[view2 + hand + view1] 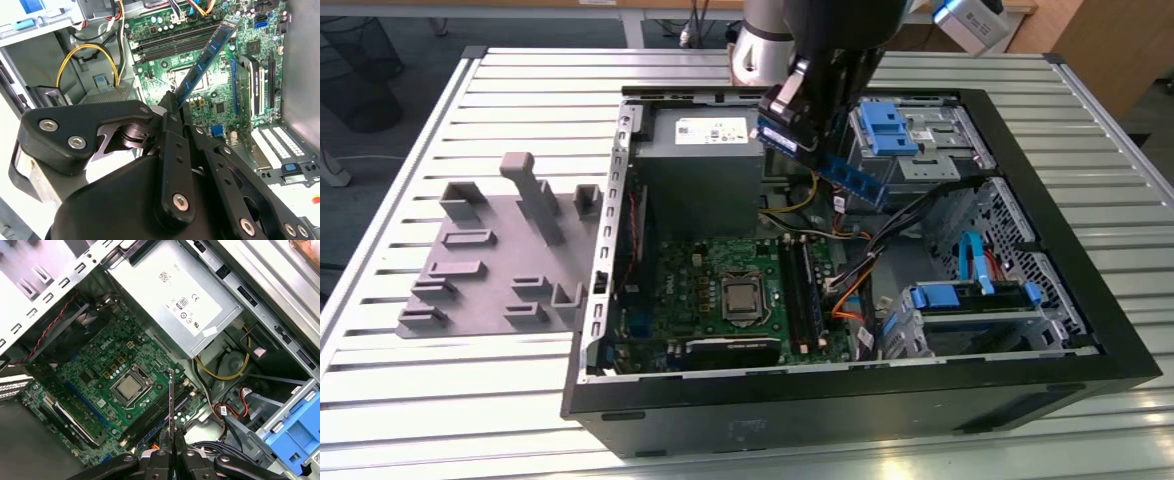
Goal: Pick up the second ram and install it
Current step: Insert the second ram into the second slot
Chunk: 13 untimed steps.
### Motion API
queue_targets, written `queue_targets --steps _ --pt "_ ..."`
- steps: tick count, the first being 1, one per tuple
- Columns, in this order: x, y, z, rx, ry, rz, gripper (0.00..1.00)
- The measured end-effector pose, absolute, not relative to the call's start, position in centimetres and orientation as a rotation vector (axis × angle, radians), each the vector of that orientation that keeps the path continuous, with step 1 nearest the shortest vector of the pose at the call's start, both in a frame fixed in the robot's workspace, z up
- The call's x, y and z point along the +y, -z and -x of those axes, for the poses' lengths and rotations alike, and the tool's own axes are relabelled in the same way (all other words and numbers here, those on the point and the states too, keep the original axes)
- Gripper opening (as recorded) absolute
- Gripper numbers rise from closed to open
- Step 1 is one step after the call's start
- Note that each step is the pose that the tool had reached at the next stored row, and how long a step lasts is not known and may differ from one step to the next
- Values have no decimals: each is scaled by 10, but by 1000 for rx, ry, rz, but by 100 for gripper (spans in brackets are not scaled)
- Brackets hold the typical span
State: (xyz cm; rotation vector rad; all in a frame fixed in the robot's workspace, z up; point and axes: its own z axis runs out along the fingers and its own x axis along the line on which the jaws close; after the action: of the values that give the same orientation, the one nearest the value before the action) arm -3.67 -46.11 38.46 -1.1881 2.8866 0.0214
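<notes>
Item, second ram [207, 56]: I am holding it clamped in the gripper [171, 456], hanging above the green motherboard [107, 365] near its black slots [157, 412]; risk, I judge, is a tilted strip missing a slot.

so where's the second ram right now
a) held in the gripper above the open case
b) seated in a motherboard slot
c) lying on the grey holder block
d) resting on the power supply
a: the gripper is shut on the second ram, which hangs in the air over the motherboard, not yet in a slot.
</notes>
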Motion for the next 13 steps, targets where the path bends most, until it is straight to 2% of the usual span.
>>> queue_targets --steps 13 --pt "-461 -384 37 2924 -20 1090 14"
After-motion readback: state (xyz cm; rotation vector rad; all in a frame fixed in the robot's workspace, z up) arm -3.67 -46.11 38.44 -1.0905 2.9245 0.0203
